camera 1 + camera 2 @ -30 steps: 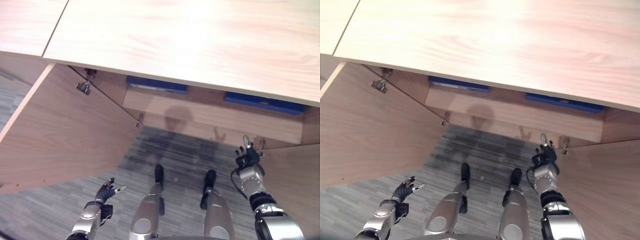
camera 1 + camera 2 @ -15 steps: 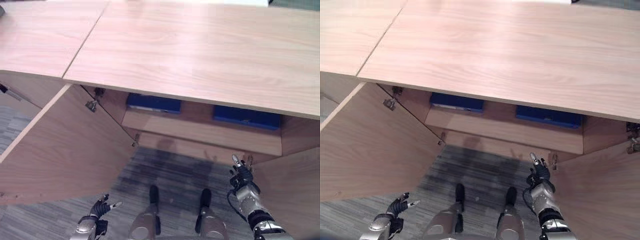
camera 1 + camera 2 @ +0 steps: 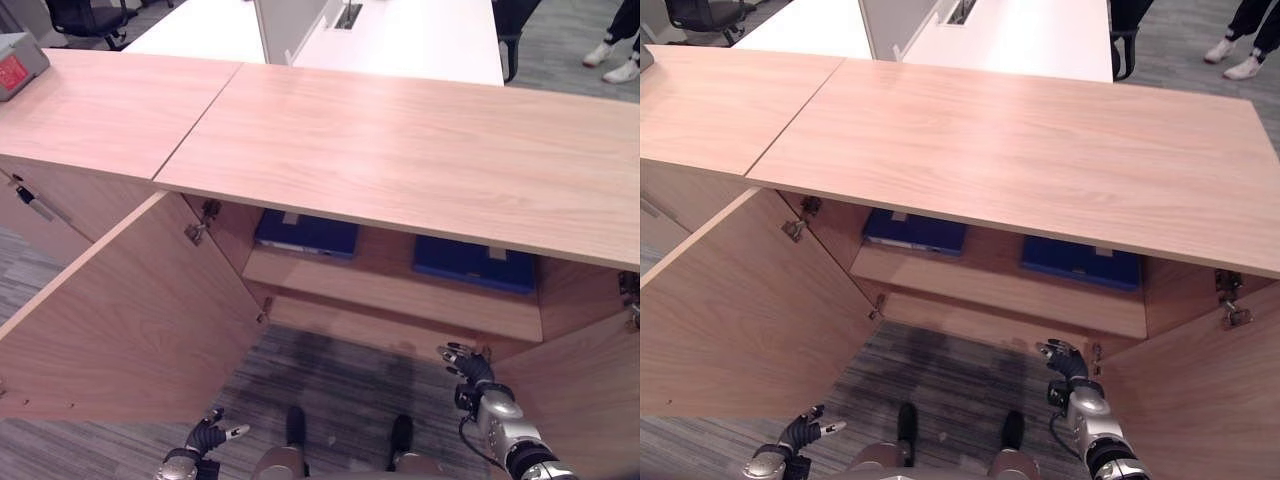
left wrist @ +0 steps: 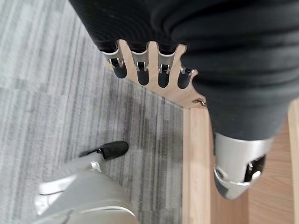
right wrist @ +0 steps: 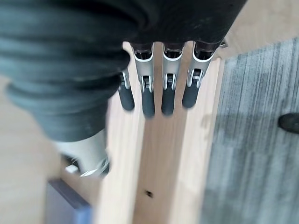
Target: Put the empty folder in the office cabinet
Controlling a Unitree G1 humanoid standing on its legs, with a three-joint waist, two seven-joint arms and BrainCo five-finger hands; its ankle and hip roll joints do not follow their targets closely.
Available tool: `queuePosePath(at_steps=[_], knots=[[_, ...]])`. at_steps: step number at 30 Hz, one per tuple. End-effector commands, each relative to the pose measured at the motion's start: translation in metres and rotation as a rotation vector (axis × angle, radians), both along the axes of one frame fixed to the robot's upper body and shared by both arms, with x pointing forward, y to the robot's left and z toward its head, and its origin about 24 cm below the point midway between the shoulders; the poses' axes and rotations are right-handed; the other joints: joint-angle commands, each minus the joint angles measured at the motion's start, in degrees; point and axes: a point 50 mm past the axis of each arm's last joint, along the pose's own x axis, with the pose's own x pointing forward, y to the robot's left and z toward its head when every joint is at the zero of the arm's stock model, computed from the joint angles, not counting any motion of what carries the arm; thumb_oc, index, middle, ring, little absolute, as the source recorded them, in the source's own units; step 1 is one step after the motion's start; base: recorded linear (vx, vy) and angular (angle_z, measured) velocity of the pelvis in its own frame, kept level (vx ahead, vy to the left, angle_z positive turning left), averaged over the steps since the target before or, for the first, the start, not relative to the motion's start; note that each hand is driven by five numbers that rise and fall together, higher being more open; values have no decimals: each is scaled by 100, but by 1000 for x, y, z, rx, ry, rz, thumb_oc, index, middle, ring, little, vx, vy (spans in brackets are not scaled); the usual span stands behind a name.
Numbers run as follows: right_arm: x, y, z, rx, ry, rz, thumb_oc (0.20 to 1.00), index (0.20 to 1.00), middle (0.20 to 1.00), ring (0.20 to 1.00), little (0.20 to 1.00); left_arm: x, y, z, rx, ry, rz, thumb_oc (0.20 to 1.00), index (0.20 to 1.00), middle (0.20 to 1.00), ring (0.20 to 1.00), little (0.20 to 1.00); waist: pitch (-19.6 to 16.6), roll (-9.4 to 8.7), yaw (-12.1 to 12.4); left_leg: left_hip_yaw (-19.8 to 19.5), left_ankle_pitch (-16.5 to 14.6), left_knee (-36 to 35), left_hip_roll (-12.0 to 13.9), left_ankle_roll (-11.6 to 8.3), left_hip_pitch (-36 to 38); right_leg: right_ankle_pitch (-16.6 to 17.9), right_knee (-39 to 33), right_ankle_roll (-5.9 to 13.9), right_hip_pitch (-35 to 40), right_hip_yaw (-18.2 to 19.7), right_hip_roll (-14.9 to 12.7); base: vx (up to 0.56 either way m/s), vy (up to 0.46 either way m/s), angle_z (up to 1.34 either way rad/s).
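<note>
The wooden office cabinet (image 3: 400, 150) stands with both doors swung open. Two blue folders lie flat on its inner shelf, one on the left (image 3: 305, 233) and one on the right (image 3: 472, 265). My left hand (image 3: 205, 440) hangs low over the carpet beside the left door (image 3: 130, 310), open and holding nothing; its fingers (image 4: 149, 70) are straight. My right hand (image 3: 1065, 358) is open too, in front of the cabinet's lower edge by the right door (image 3: 580, 400), below the right folder. Its fingers (image 5: 159, 93) stretch over a wooden edge.
A grey box with a red label (image 3: 20, 60) sits on the neighbouring cabinet top at the left. Behind are a white desk (image 3: 400, 35), an office chair (image 3: 85, 15) and a person's shoes (image 3: 615, 60). Grey carpet (image 3: 340, 370) lies between the doors.
The whole picture has shifted, so the camera has tipped up and more of the room behind shows. Both hands stay low and empty; the right hand's fingers now lean toward the cabinet.
</note>
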Motion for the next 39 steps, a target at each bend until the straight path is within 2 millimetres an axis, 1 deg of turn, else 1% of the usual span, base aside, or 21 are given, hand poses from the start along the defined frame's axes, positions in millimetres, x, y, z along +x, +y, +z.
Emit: queuePosePath(at_steps=[1,2,3,4,6,7,11,12,13,14,15,16,17,20,21,22,23,25,30,37,39], knots=[[7,1,7,-31,-38,60,1000,1000,1000,1000,1000,25,8,11,40,-64,-30,1000,1000,1000,1000,1000,367,74,66,-1299,-722,252,28,33,381,-919,1588,640,-63,1182,143,-85,-66,48],[2,2,4,-29,-24,64,1000,1000,1000,1000,1000,29,9,13,41,-79,-27,1000,1000,1000,1000,1000,339,94,56,-1396,-662,297,-2,39,273,-1046,1546,599,-43,1582,345,-62,-12,92],[2,2,4,-29,-24,64,1000,1000,1000,1000,1000,29,9,13,41,-79,-26,1000,1000,1000,1000,1000,341,89,66,-1385,-673,302,-2,38,281,-1062,1563,595,-46,1594,346,-37,-13,149],[-3,2,0,-38,-4,67,1000,1000,1000,1000,1000,31,8,14,35,-91,-20,1000,1000,1000,1000,1000,346,81,127,-1492,-631,330,-72,31,193,-1221,1362,450,138,1675,404,-33,-75,115],[-10,6,-7,-67,41,100,1000,1000,1000,1000,1000,31,7,12,41,-83,-6,1000,1000,1000,1000,1000,297,82,197,-1785,-468,295,-145,-65,39,-1426,1062,243,384,1494,439,-105,-180,50],[-16,7,-11,-107,81,137,1000,1000,1000,1000,1000,33,6,11,36,-85,30,1000,1000,1000,1000,1000,273,130,225,-1945,-256,224,-147,-210,-138,-1510,912,175,444,1459,526,-116,-164,64],[-21,8,-15,-147,117,181,1000,1000,1000,1000,1000,37,-1,8,12,-91,86,1000,1000,1000,1000,1000,284,218,232,-2224,73,129,-251,-411,-590,-1432,518,80,520,1201,531,-207,-123,120],[-22,6,-16,-157,129,188,1000,1000,1000,1000,1000,37,-5,6,6,-88,95,1000,1000,1000,1000,1000,313,246,233,-2153,113,144,-254,-434,-687,-1386,420,62,552,1118,503,-133,-3,122],[-20,4,-16,-179,138,200,1000,1000,1000,1000,1000,39,-9,5,-6,-85,101,1000,1000,1000,1000,1000,374,240,222,-1831,83,189,-198,-434,-769,-1375,356,58,602,1002,419,-275,65,140],[-20,2,-16,-206,158,215,1000,1000,1000,1000,1000,44,-13,6,-16,-97,94,1000,1000,1000,1000,1000,424,205,152,-731,62,448,69,-324,-847,-1249,295,58,570,758,263,-226,82,82],[-19,1,-16,-207,157,215,1000,1000,1000,1000,1000,45,-13,6,-17,-97,93,1000,1000,1000,1000,1000,415,213,159,-729,68,456,76,-322,-869,-1228,285,59,553,763,270,-286,116,93],[-24,-2,-18,-219,191,221,1000,1000,1000,1000,1000,42,-13,6,-19,-94,91,1000,1000,1000,1000,1000,380,182,90,-26,-72,822,455,-324,-728,-1093,309,30,467,433,112,-142,47,85],[-24,-2,-18,-219,192,222,1000,1000,1000,1000,1000,42,-13,6,-19,-93,91,1000,1000,1000,1000,1000,389,183,81,-34,-98,846,457,-329,-721,-1108,314,30,487,426,113,-179,59,93],[-45,-11,-28,-213,277,193,1000,1000,1000,1000,1000,31,-10,1,-9,-56,99,1000,1000,1000,1000,1000,249,110,42,-153,-467,1075,705,-449,-167,-912,210,26,649,-129,-158,-106,54,74],[-45,-11,-28,-213,277,193,1000,1000,1000,1000,1000,31,-10,1,-9,-57,98,1000,1000,1000,1000,1000,239,110,34,-163,-448,1069,699,-445,-188,-892,199,27,637,-139,-161,-124,152,91],[-51,-15,-30,-213,301,177,1000,1000,1000,1000,1000,29,-10,0,-3,-47,98,1000,1000,1000,1000,1000,180,94,-15,5,-435,1117,874,-515,38,-817,164,42,708,-415,-259,-73,108,93],[-51,-15,-30,-213,300,177,1000,1000,1000,1000,1000,29,-10,0,-3,-47,98,1000,1000,1000,1000,1000,170,91,-23,-4,-412,1107,865,-510,18,-798,155,43,694,-425,-265,-89,165,96],[-63,-19,-34,-200,336,153,1000,1000,1000,1000,1000,25,-10,-2,-1,-21,73,1000,1000,1000,1000,1000,29,134,-92,345,-477,792,952,-575,347,-728,70,111,834,-769,-293,-21,147,80],[-68,-19,-37,-188,359,130,1000,1000,1000,1000,1000,24,-6,-2,30,5,29,1000,1000,1000,1000,1000,-83,79,-33,356,-504,382,708,-529,430,-542,101,241,936,-947,-452,41,191,74],[-68,-9,-40,-159,369,120,1000,1000,1000,1000,1000,34,2,4,59,-11,-4,1000,1000,1000,1000,1000,-132,-131,120,18,-784,314,171,-211,274,-184,146,525,905,-1107,-951,21,209,25],[-66,-1,-42,-137,367,124,1000,1000,1000,1000,1000,34,5,5,72,-7,-7,1000,1000,1000,1000,1000,-61,-139,170,34,-884,260,1,-35,368,-192,615,532,750,-1059,-1102,45,281,25]])
